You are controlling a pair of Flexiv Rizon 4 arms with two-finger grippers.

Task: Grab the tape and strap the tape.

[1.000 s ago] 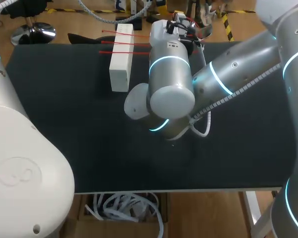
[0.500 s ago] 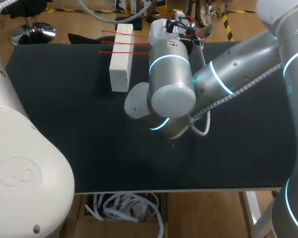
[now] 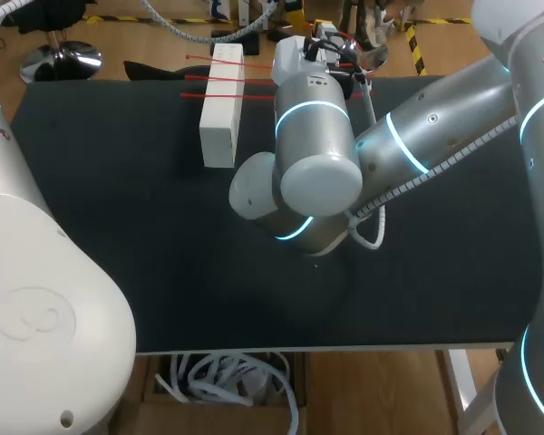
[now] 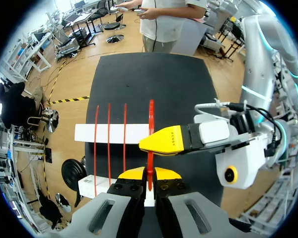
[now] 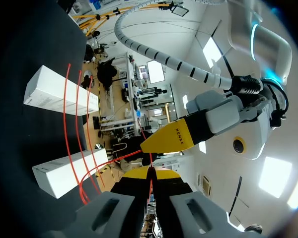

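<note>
Two tools on one strand. My left tool (image 4: 150, 173) is pinched narrow on the thin red tape strand (image 4: 150, 116). My right tool (image 4: 164, 141) clamps the same strand just ahead of it, coming in crosswise. The right wrist view agrees: right tool (image 5: 150, 174) closed on the strand (image 5: 119, 159), left tool (image 5: 164, 139) just ahead of it.

Step in hand, my guess: laying a fourth strap over the long white rectangular block (image 4: 84, 133). To do it well:
- Even tension between both tools.
- Strand straight, untwisted and parallel to the three red straps (image 4: 109, 129) already across the block.
- Neither end released before the other is seated.

Risks: the tools sit so near each other that they could bump. The block looks light and might slide on the dark counter (image 4: 149, 74) under a sideways pull.

The strand runs from my left tool over the block's end nearest the right tool, beside the third strap, and onto the counter beyond. In the head view the block (image 3: 219, 118) lies near the counter's far edge, and my right arm (image 3: 317, 172) hides most of the pinch.
</note>
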